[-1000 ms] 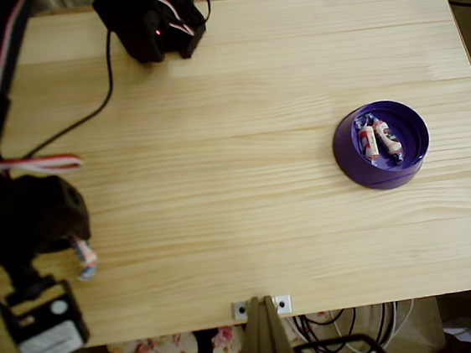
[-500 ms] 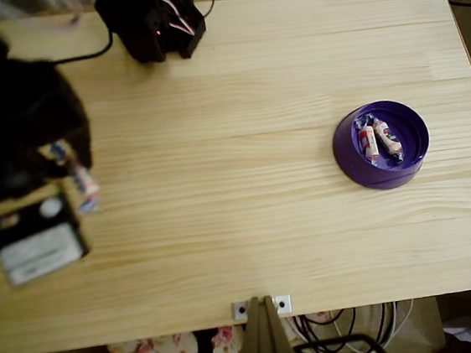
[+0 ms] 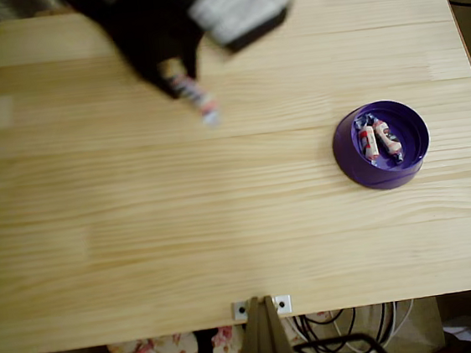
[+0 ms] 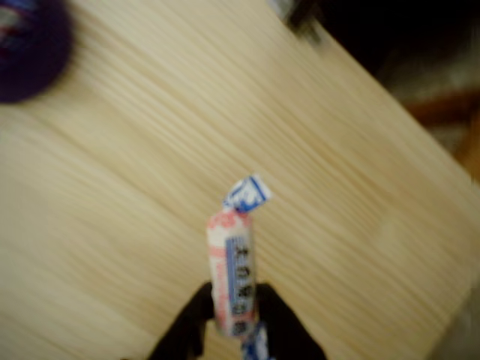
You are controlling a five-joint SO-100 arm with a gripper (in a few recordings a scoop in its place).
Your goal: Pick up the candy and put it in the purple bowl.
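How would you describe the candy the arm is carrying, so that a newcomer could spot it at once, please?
Start at the wooden table in the overhead view and find the dark arm near its top edge. Sticking out below it, pinched in the tool, is the candy: a white roll with red-pink bands and bluish twisted ends. Unlike the two similar sweets lying in the purple bowl, it is held above bare wood.

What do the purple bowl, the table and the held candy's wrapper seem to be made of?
Purple bowl: probably plastic, glossy, with light glints on the rim. Table: pale wood, matte, with visible grain lines. Candy in the tool: likely thin printed film or paper wrapper with a twisted end.
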